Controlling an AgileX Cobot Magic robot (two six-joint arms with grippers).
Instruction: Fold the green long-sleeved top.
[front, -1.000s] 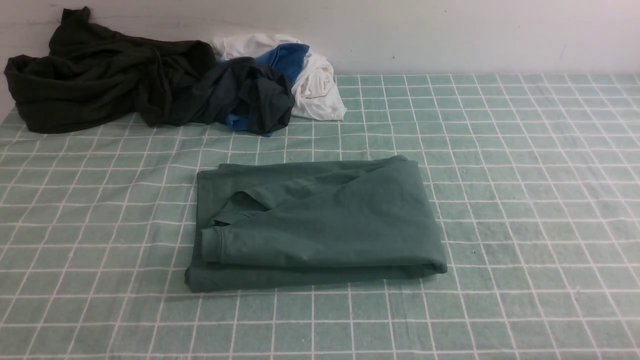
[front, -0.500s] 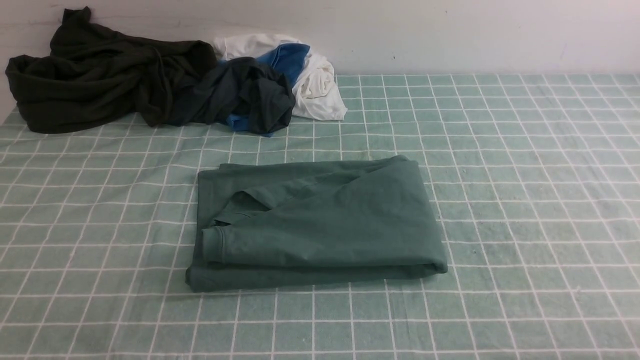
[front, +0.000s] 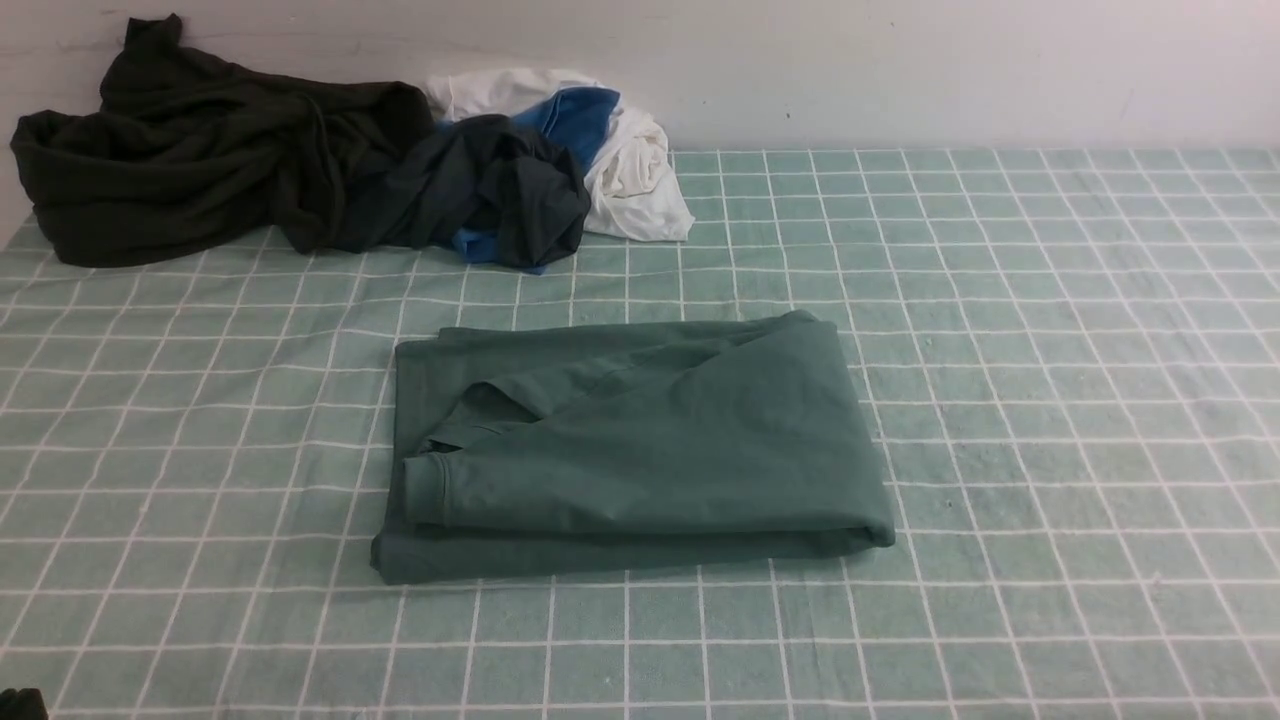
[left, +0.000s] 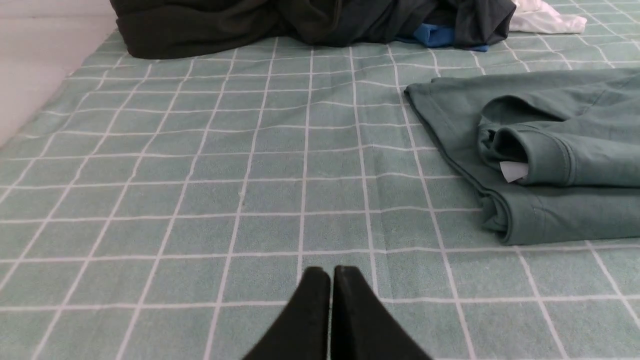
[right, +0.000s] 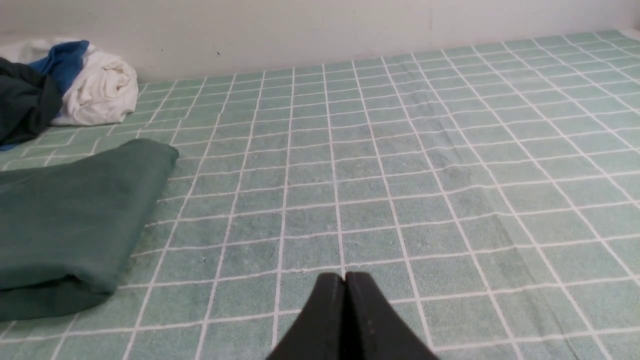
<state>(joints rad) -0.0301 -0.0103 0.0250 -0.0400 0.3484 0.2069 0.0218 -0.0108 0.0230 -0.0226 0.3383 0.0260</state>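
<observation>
The green long-sleeved top (front: 640, 450) lies folded into a thick rectangle in the middle of the checked cloth, a ribbed cuff (front: 425, 490) showing at its left end. In the left wrist view the top (left: 550, 150) lies apart from my left gripper (left: 330, 272), which is shut and empty above bare cloth. A small white tag (left: 514, 171) peeks out of the cuff there. My right gripper (right: 344, 277) is shut and empty too, well clear of the top (right: 75, 220). Only a dark sliver of the left arm (front: 20, 703) shows in the front view.
A very dark olive-black garment (front: 200, 150) is heaped at the back left against the wall. Beside it lie a dark grey-and-blue garment (front: 500, 190) and a crumpled white one (front: 630, 170). The green checked cloth (front: 1050, 350) covers the table.
A dark sliver of the left arm has come into the bottom left corner of the front view. The top and the heaped clothes have not moved.
</observation>
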